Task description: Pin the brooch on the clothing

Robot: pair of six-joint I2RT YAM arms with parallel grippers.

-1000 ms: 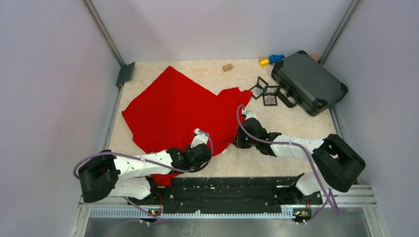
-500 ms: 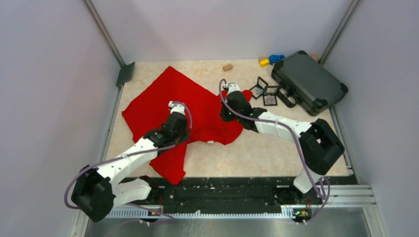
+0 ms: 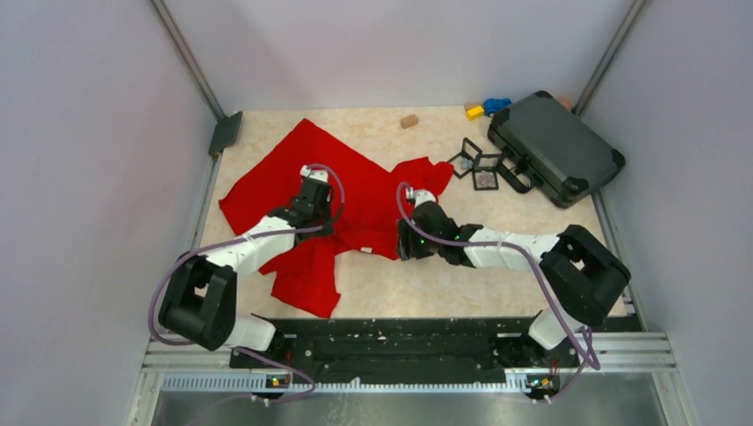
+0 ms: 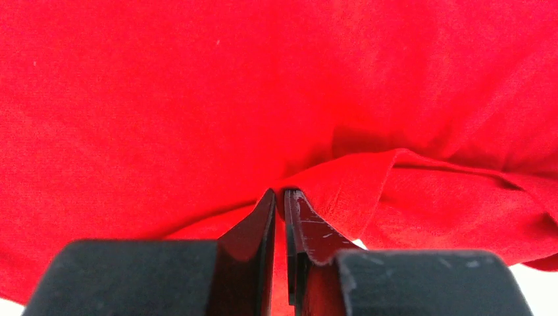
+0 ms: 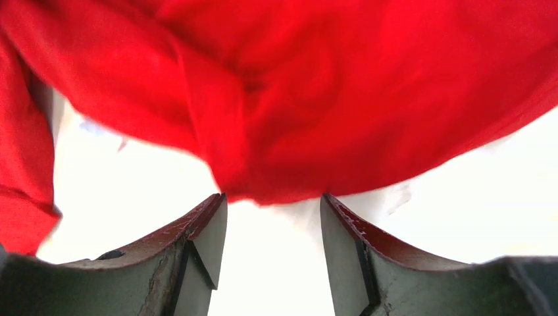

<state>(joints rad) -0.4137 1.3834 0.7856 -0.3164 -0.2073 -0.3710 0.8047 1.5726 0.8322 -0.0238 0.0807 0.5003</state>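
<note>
The red clothing (image 3: 355, 177) lies spread over the table's left and middle, with a folded flap hanging toward the front edge. A small white tag (image 3: 365, 251) shows at its near hem. My left gripper (image 3: 313, 209) sits on the cloth's middle. In the left wrist view the left gripper (image 4: 279, 192) is shut on a raised fold of the clothing (image 4: 197, 99). My right gripper (image 3: 401, 241) is at the cloth's near right edge. In the right wrist view the right gripper (image 5: 273, 197) stands open, the clothing (image 5: 329, 99) just past its tips. The brooch is out of view.
A black case (image 3: 555, 146) lies at the back right, with black square frames (image 3: 479, 169) beside it. A brown block (image 3: 408, 121) and yellow and blue pieces (image 3: 487, 108) sit along the back edge. A dark bracket (image 3: 225, 133) is at the left rear corner.
The right gripper has ended up close to where it was at the cloth's right edge and opened, letting go. The left gripper shifted well back and slightly left with its fold.
</note>
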